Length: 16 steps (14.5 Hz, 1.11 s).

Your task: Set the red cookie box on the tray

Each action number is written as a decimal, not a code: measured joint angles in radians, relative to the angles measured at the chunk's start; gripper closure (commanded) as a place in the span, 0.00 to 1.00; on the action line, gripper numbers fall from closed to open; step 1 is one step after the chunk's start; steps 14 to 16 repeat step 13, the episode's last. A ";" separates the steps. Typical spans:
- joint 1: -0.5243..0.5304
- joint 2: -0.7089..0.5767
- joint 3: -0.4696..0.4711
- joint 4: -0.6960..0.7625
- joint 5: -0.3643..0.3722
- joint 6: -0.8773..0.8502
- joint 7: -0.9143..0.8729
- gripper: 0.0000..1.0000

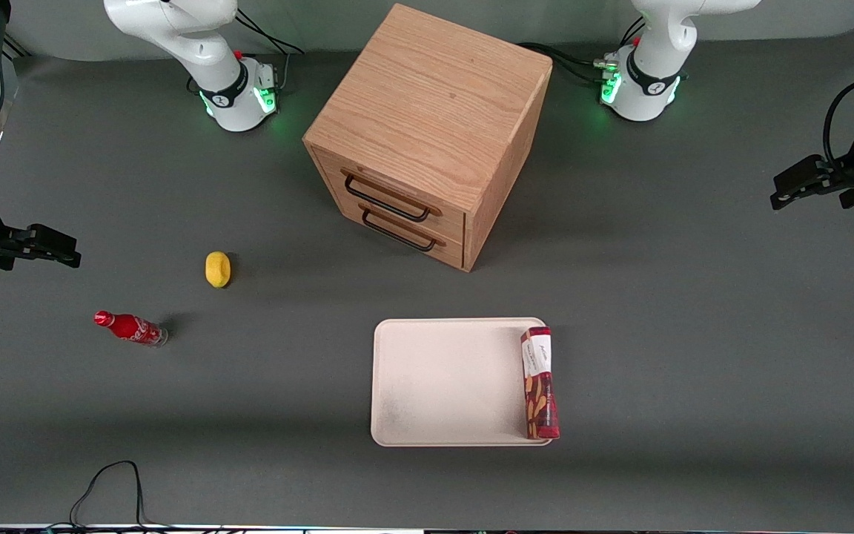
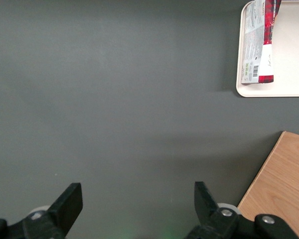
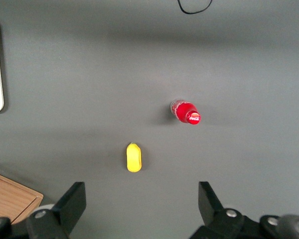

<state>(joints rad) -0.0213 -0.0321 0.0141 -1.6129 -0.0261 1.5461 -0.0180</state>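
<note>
Nearest the camera, your box (image 1: 540, 384) lies flat on the tray (image 1: 442, 386), along the rim at the working arm's end. Your gripper (image 1: 781, 194) hangs well apart from it above bare table (image 2: 114, 99), fingers (image 2: 67, 201) spread, holding nothing. Expect a light, stiff, easily dented carton; pinch across its narrow width at mid-length. The wrist view cuts off only its far end.

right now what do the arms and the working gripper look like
The arms are glossy white Frankas with black joint bands; their round bases glow green, with black cables trailing off. The working arm's gripper is matte black and angular, a black cable looping above it, set high toward the working arm's end of the table. In the wrist view its two black wedge-shaped fingers stand wide apart, with silver screws.
</note>
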 measured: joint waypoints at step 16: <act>-0.006 0.000 0.001 0.000 -0.003 -0.063 -0.002 0.00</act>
